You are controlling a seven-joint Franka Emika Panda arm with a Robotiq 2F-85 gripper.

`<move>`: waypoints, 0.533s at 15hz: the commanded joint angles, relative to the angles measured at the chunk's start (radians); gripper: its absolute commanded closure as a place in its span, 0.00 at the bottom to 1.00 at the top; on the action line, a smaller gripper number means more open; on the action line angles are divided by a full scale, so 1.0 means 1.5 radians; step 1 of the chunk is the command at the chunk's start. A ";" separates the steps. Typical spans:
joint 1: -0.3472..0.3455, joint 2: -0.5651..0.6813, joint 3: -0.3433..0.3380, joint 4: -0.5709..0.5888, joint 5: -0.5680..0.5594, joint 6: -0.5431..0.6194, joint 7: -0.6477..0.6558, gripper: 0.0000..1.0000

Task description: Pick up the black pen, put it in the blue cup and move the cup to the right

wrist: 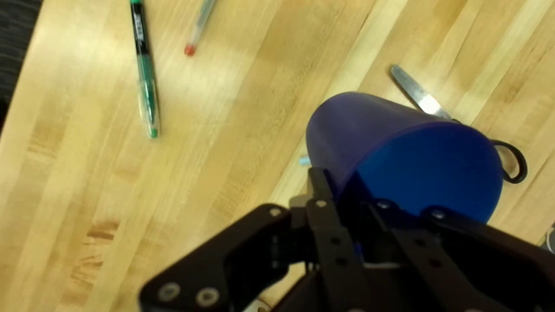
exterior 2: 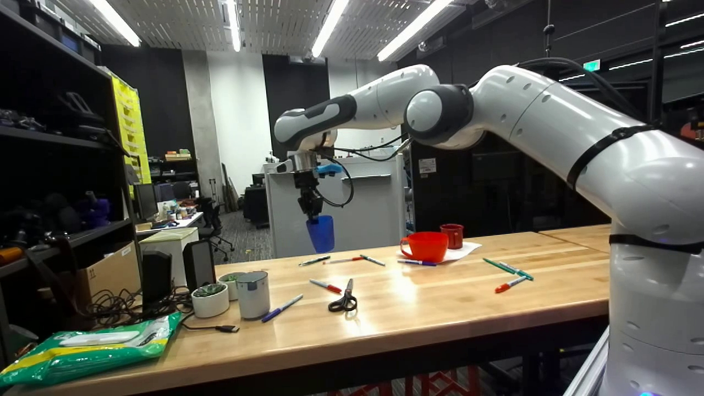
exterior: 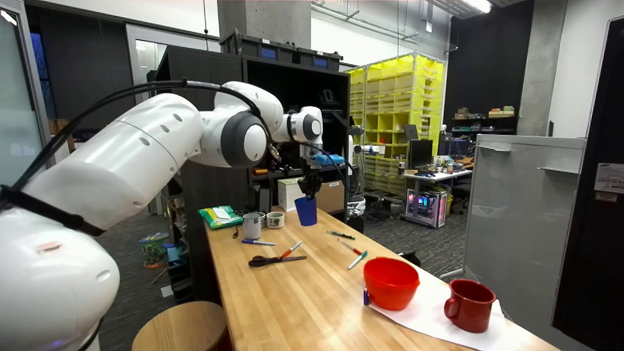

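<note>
The blue cup (exterior 2: 323, 236) hangs directly below my gripper (exterior 2: 313, 216), its long axis near upright with a slight tilt, mouth up. The fingers pinch its rim, seemingly one of them inside the wall, and the base is clear of the wood. I take this for the carry: right, toward the red bowl (exterior: 391, 285) in both exterior views, looks like my way, then down level. I can't find the black pen; the fingers hide part of the cup's inside. The wooden table (exterior: 302, 304) bears scissors (exterior: 277, 260) and coloured pens (exterior: 257, 242); a grey partition (exterior 2: 371, 225) stands on the far side.
</note>
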 commanded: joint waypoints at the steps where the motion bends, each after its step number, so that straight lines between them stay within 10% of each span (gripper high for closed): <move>1: -0.031 -0.026 -0.013 -0.009 0.018 -0.039 0.054 0.97; 8: -0.109 -0.069 -0.016 -0.116 0.070 0.033 0.164 0.97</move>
